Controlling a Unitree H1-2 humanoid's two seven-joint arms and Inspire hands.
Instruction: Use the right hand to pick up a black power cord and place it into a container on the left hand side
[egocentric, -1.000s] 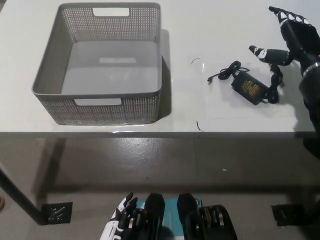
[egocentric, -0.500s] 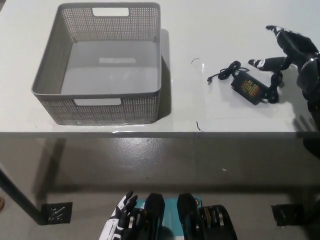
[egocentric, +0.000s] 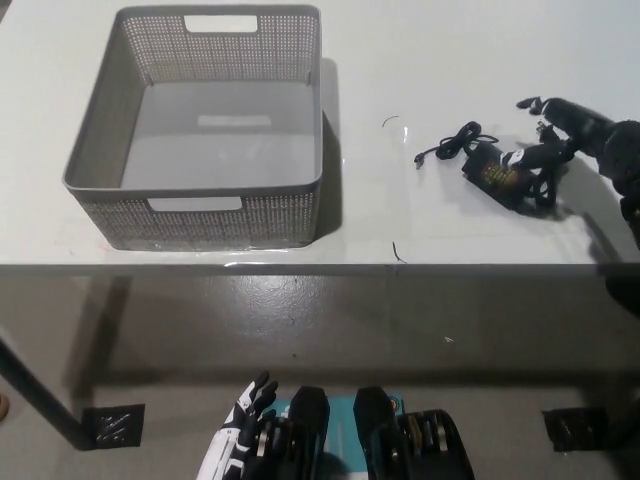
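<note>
A black power cord with its brick-shaped adapter (egocentric: 494, 172) lies on the white table (egocentric: 460, 60) at the right, its thin lead curling toward the left. My black right hand (egocentric: 562, 130) is low over the adapter's right end, fingers spread and open, the fingertips still above the coiled cable there. The grey perforated container (egocentric: 205, 190) stands on the table's left part with nothing in it. My white left hand (egocentric: 236, 440) hangs below the table edge at the bottom left, fingers apart, holding nothing.
The table's front edge (egocentric: 320, 265) runs across the picture's middle, with grey floor below it. A black table foot (egocentric: 110, 425) shows at the lower left. A small dark mark (egocentric: 398, 252) sits near the edge.
My right hand has come down and forward from above the table's right edge to over the adapter's right end. The cord, the container and the left hand have stayed put.
</note>
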